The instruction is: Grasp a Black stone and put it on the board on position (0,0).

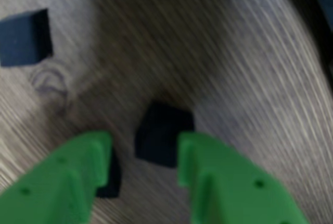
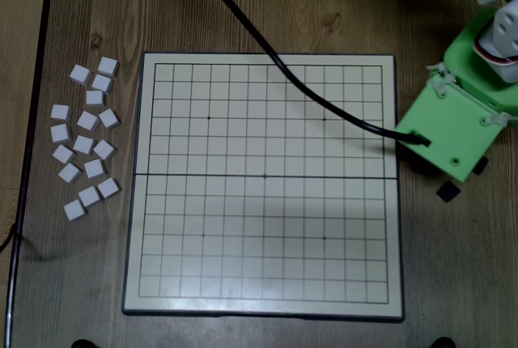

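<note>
In the wrist view my green gripper [image 1: 144,145] is open, its fingers pointing down at the wooden table. A black cube stone [image 1: 162,130] lies on the table just ahead of the fingertips, close to the right finger [image 1: 208,166] and not held. A second black stone [image 1: 110,178] is half hidden behind the left finger. A third black stone [image 1: 25,37] lies at the upper left. In the overhead view the green arm [image 2: 453,125] hovers right of the board [image 2: 267,74], covering the gripper. One black stone [image 2: 447,192] shows beside it.
Several white cube stones [image 2: 85,146] lie scattered left of the board in the overhead view. A black cable [image 2: 267,48] runs across the board's upper right to the arm. No stones lie on the board grid. The table's left edge [image 2: 36,121] is near the white stones.
</note>
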You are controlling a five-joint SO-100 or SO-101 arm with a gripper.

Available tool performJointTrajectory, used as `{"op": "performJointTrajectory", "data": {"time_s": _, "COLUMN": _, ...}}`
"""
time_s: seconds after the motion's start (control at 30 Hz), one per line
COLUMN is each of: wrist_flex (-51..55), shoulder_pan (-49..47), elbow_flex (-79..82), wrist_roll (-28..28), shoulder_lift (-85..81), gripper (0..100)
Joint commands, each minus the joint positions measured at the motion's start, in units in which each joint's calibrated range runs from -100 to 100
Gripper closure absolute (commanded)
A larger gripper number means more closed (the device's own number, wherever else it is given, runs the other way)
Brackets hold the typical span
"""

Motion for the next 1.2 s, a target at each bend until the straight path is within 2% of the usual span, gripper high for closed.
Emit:
{"op": "performJointTrajectory", "data": {"time_s": 0.0, "wrist_flex": -1.39, "shoulder_pan": 0.69, "elbow_flex": 0.65, "wrist_roll": -0.24, "shoulder_lift": -1.86, "gripper": 89}}
{"op": "performJointTrajectory", "data": {"time_s": 0.33, "wrist_flex": -2.55, "shoulder_pan": 0.6, "elbow_flex": 2.68, "wrist_roll": -0.15, "shoulder_lift": -2.03, "gripper": 89}}
{"op": "performJointTrajectory", "data": {"time_s": 0.8, "wrist_flex": 8.28, "shoulder_pan": -0.22, "elbow_flex": -10.75, "wrist_roll": 0.44, "shoulder_lift": -0.76, "gripper": 90}}
{"op": "performJointTrajectory", "data": {"time_s": 1.17, "wrist_flex": 8.03, "shoulder_pan": 0.78, "elbow_flex": -13.36, "wrist_roll": -1.66, "shoulder_lift": 1.87, "gripper": 89}}
